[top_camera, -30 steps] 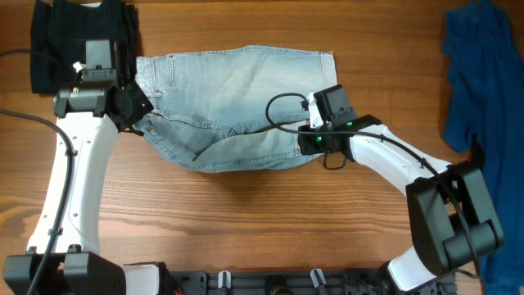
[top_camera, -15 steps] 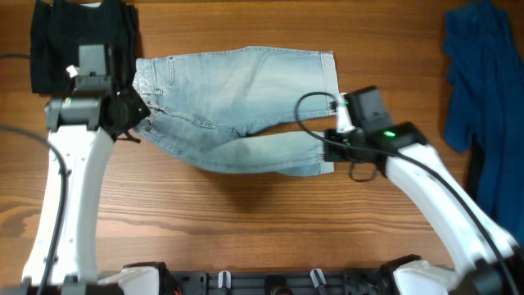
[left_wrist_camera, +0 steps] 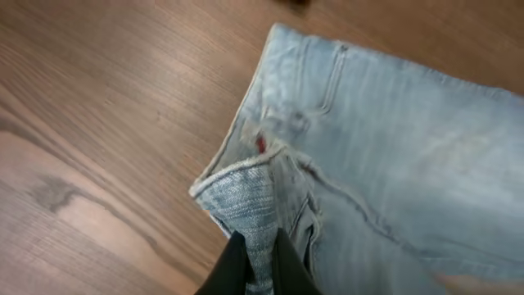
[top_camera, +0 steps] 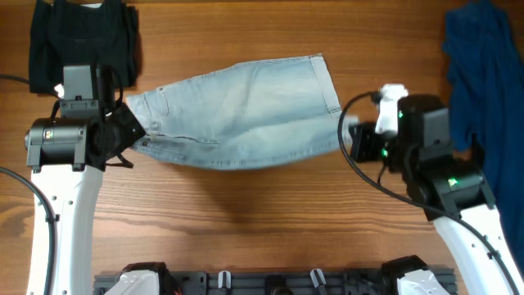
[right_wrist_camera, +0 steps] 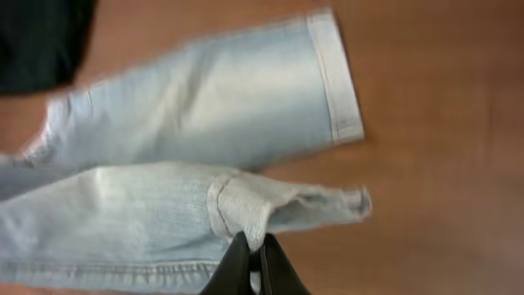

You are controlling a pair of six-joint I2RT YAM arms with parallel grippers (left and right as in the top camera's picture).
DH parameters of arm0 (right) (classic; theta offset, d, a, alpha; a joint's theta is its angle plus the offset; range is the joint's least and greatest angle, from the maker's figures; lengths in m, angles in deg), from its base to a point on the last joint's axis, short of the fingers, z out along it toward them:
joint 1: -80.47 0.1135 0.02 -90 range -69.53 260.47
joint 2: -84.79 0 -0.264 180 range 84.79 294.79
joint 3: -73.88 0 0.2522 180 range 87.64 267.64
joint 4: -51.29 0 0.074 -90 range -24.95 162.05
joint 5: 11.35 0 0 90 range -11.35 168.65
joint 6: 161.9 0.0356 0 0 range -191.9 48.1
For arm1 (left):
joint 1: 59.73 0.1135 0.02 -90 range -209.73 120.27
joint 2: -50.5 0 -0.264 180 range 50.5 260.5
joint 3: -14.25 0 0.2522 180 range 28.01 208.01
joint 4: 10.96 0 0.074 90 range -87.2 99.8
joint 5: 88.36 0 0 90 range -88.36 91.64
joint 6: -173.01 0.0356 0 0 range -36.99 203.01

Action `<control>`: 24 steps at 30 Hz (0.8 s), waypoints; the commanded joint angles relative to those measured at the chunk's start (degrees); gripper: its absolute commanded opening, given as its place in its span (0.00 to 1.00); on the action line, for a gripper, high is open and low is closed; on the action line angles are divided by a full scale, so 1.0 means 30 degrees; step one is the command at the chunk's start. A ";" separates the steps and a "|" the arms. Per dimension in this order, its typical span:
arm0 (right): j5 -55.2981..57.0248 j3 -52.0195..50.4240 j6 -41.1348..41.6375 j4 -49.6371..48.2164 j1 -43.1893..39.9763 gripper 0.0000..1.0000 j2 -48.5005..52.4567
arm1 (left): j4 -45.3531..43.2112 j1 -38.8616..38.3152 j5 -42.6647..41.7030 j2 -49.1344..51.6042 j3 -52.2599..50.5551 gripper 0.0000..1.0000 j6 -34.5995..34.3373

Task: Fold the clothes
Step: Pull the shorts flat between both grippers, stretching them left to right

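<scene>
Wooden table (top_camera: pixel 246 233); denim shorts (top_camera: pixel 246 115) in left pincer (left_wrist_camera: pixel 255 260) and right pincer (right_wrist_camera: pixel 250 256).

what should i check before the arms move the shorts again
1. left gripper shut on the waistband of the denim shorts: ok
2. right gripper shut on a leg hem: ok
3. that held hem smooth: not ok, it is bunched and curled
4. other leg flat on the table: ok
5. black garment apart from the shorts: cannot tell, the left arm covers the gap
</scene>
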 commanded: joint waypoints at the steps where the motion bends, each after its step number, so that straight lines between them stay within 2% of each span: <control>1: 0.0707 0.0466 -0.0678 -0.2280 -0.0503 0.04 0.2798 | -0.2171 0.0095 0.0430 0.0219 0.0044 0.04 -0.0124; 7: 0.0678 0.1399 -0.0962 -0.5748 -0.1807 0.04 0.8189 | -0.6324 0.0364 0.0627 0.3060 0.0044 0.04 -0.0117; 13: 0.0408 0.2157 -0.1144 -0.7606 -0.2011 0.04 1.0491 | -0.8502 0.1129 0.0619 0.6535 0.0044 0.04 -0.0124; 22: -0.0860 0.2157 -0.0415 -1.2976 -0.2011 0.04 1.4098 | -1.4251 0.1355 0.0597 1.0069 0.0044 0.04 -0.0117; 23: -0.0845 0.2157 -0.0073 -1.3471 -0.2011 0.04 1.4447 | -1.4586 0.1355 0.0539 1.0222 0.0044 0.08 -0.0117; 24: -0.0867 0.2157 0.0000 -1.3945 -0.2011 0.04 1.4790 | -1.4877 0.1355 0.0372 1.0316 0.0044 0.19 -0.0117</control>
